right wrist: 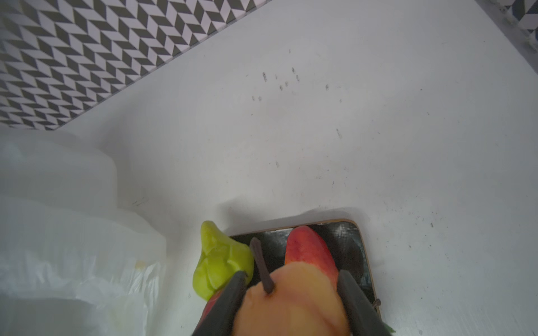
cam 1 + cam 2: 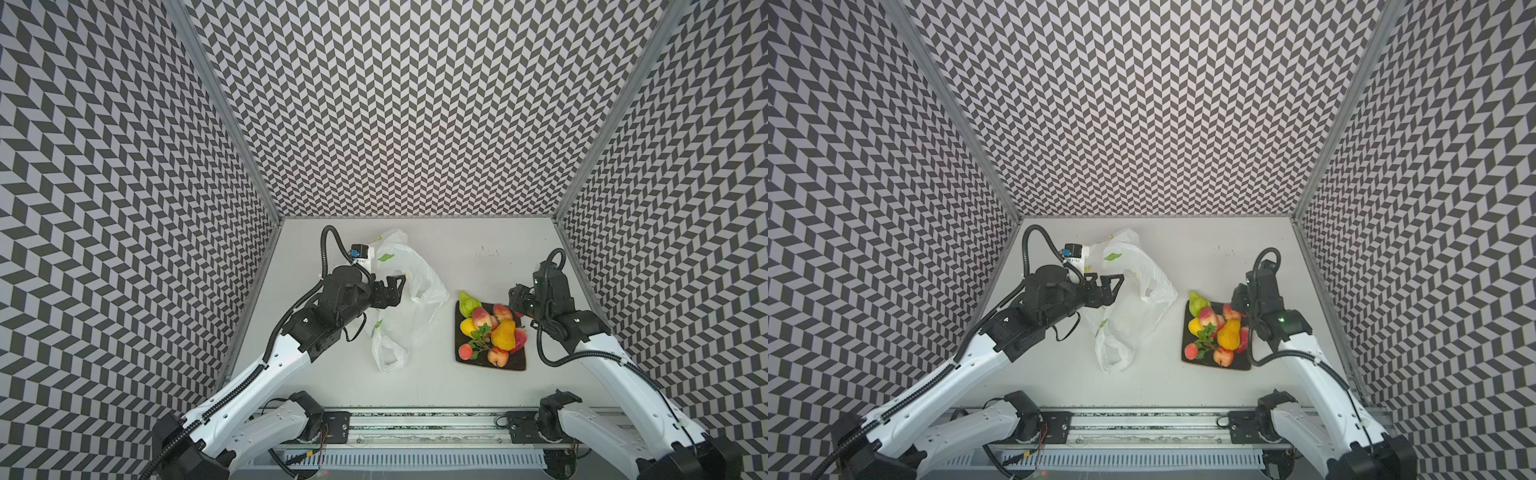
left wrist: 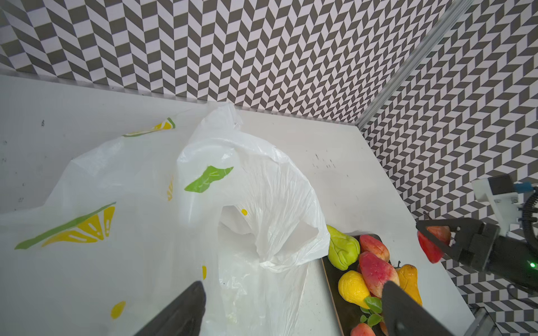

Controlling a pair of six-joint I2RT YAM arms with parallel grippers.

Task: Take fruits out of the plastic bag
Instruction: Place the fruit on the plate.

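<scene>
The white plastic bag printed with lemon slices lies crumpled on the table, mouth toward the plate. My left gripper hovers open at the bag's left side with nothing between its fingers. Several fruits lie piled on the dark plate: a green pear, a yellow-orange pear, a lemon, peaches and a leafy sprig. Over the plate's far right corner, my right gripper is shut on a red-orange peach with a dark stem.
Patterned walls close the table in at the back and on both sides, the right wall near my right arm. The bag's handle loop stretches toward the front edge. Bare tabletop lies between bag and plate and behind the plate.
</scene>
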